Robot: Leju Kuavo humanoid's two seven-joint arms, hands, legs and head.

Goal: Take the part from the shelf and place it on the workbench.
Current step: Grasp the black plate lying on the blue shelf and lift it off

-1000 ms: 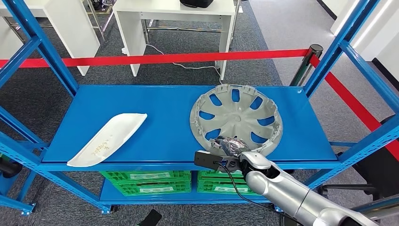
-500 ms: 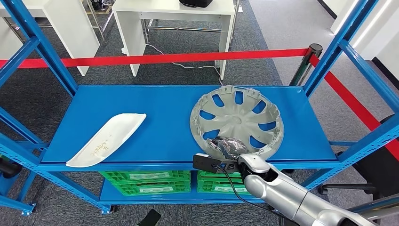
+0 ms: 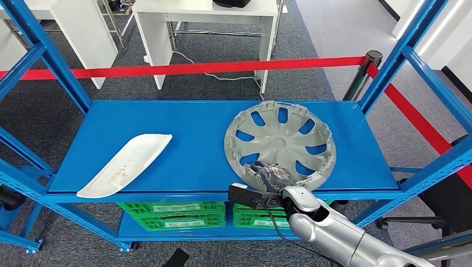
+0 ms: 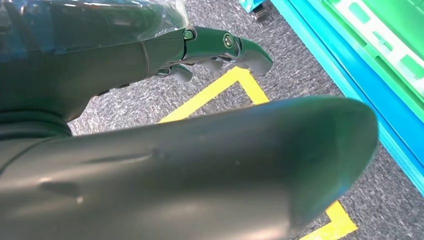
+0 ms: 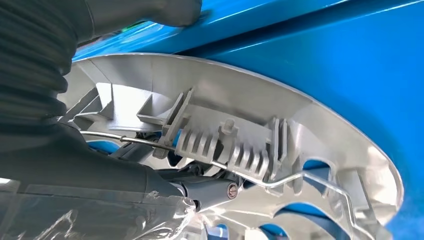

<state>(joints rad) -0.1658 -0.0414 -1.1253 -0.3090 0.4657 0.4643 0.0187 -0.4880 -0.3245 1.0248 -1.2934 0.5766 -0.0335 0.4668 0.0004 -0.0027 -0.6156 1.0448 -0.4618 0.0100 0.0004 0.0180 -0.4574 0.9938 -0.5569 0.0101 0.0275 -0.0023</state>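
The step in hand looks like the grasp at the shelf: the right robot hand [image 3: 271, 174] is at the near rim of the hubcap [image 3: 280, 144], which lies inner face up on the blue shelf board [image 3: 189, 156], toward its right end and close to the front edge. In the right wrist view dark fingers [image 5: 207, 192] reach in under the rim among the clips, with the thick thumb [image 5: 145, 12] on the other side of the rim; the robot hand appears to be closing on the edge, but whether it is clamped firmly I cannot tell. The left robot hand [image 4: 200, 47] hangs low over the carpet, fingers stretched out with nothing between them.

The next move, I judge, calls for a secure hold on the rim, then a lift clear of the shelf's front lip and blue uprights before turning away toward the desk.

The hubcap is a round, shallow, grey moulded plastic disc with oval cut-outs between its spokes, ribbed retaining clips standing up around the edge and a thin wire ring [image 5: 280, 177] running through them. It looks light but springy, and held at one edge it may tilt. Near the left front corner of the shelf board lies a long white curved plastic panel [image 3: 127, 163], smooth and matt.
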